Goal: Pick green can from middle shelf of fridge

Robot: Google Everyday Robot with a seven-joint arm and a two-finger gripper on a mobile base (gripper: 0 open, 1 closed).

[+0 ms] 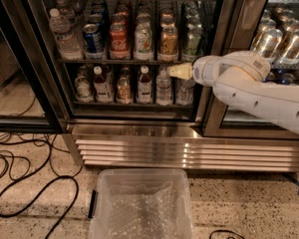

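Note:
The fridge (139,133) stands in front of me with its glass door open. On the middle shelf (114,61) a row of cans faces out. The green can (143,40), green and silvery-white, stands upright at the right end of the row, right of an orange-gold can (168,42). My gripper (177,71) sits at the end of the white arm (259,91), pointing left at the shelf's front rail. It is just below the orange-gold can and a little left of and below the green can, holding nothing that I can see.
A blue can (93,38) and a water bottle (65,34) stand at the shelf's left. Bottles (139,83) line the shelf below. A dark door frame (224,59) rises behind the arm. A clear plastic bin (139,208) and black cables (25,183) lie on the floor.

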